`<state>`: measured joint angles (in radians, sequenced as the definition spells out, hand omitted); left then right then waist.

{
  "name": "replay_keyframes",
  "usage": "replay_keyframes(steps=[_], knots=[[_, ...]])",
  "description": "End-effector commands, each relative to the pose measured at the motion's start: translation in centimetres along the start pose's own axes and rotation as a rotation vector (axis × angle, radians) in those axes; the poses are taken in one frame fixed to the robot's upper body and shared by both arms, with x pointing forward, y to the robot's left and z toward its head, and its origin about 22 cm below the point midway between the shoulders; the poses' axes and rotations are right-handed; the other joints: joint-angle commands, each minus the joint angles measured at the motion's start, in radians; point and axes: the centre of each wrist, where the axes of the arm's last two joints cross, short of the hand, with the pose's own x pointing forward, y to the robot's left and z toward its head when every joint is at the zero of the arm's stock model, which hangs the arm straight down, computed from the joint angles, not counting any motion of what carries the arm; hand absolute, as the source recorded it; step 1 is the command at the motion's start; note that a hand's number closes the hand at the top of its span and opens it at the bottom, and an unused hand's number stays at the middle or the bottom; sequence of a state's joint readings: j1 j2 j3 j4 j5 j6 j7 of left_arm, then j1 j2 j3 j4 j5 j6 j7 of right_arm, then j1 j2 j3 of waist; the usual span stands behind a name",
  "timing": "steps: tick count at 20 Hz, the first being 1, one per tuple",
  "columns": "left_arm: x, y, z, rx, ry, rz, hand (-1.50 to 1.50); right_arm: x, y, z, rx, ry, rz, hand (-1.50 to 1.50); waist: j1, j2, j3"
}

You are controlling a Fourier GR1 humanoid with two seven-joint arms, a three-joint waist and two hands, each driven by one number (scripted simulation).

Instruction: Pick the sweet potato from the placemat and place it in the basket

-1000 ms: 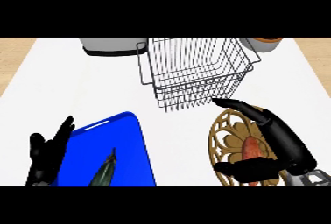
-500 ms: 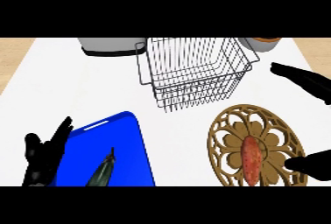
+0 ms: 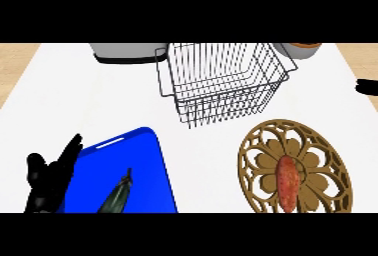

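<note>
The sweet potato point(image 3: 287, 182) lies on the placemat point(image 3: 255, 150) (near counter edge), left hand point(image 3: 46, 181) resting with fingers straight, right hand point(image 3: 367, 86) unreadable.

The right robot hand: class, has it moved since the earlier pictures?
Yes. The right robot hand left the round wooden placemat, swinging up and right to the view's edge beyond the wire basket.
</note>
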<state>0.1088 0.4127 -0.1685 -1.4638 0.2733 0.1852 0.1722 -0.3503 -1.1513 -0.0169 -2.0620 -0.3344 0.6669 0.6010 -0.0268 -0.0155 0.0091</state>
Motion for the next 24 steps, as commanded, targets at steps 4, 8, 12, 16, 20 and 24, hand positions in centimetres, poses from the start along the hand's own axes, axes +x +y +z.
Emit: replay_keyframes(steps=[4, 8, 12, 16, 20, 24], knots=[[-3.0, -0.4, 0.5, -0.022, 0.145, 0.002, 0.0, -0.2, -2.7, 2.4, 0.109, 0.038, 0.044, -1.5, 0.008, 0.011, -0.01], [-2.4, -0.4, 1.3, -0.04, 0.15, 0.007, 0.0, -0.5, -2.4, 2.8, 0.105, 0.018, -0.003, -1.5, 0.009, 0.009, -0.01], [-3.6, 0.3, -0.1, -0.022, 0.137, 0.024, 0.0, -0.9, -0.1, 1.6, 0.089, 0.024, -0.039, -1.5, 0.015, 0.015, -0.01], [-2.6, -1.9, 1.2, -0.032, 0.143, 0.031, 0.0, -1.4, 2.9, 1.5, 0.081, -0.004, -0.061, -1.5, 0.01, 0.011, -0.008], [-3.0, -0.5, 1.3, -0.048, 0.132, 0.018, 0.0, -1.2, 6.8, -0.9, 0.081, -0.003, -0.081, -1.5, 0.031, 0.017, -0.008], [-2.5, -1.5, 0.3, -0.032, 0.132, -0.003, 0.0, -0.6, 9.1, -2.7, 0.085, 0.028, -0.053, -1.5, 0.036, 0.019, -0.008]])
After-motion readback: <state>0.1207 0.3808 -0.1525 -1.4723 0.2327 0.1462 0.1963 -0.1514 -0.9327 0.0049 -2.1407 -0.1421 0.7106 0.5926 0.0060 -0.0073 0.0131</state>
